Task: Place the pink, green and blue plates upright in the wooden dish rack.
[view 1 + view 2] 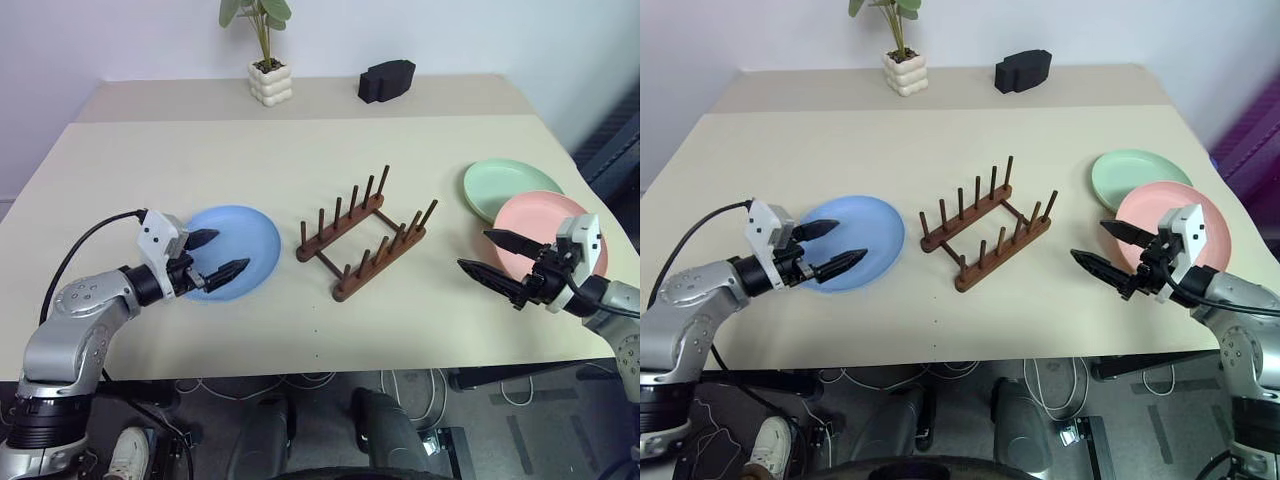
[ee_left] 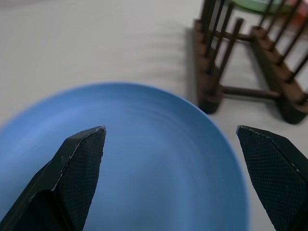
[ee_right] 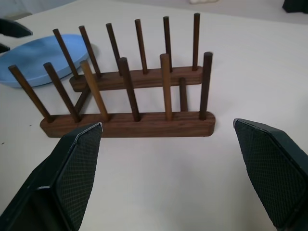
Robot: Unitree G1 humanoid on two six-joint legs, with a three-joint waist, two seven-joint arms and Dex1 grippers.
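The wooden dish rack [image 1: 365, 232] stands empty in the middle of the table, its pegs upright. A blue plate [image 1: 245, 240] lies flat to its left. My left gripper [image 1: 222, 254] hovers open over the plate's near edge, with nothing between its fingers [image 2: 79, 159]. On the right, the pink plate [image 1: 540, 225] lies flat and overlaps the green plate [image 1: 505, 185] behind it. In front of the pink plate my right gripper [image 1: 492, 256] is open and empty, pointing toward the rack [image 3: 130, 96].
A potted plant [image 1: 268, 60] in a white pot and a black object [image 1: 386, 80] stand at the back of the beige table [image 1: 200, 160]. The table's front edge [image 1: 320, 365] runs just below both grippers.
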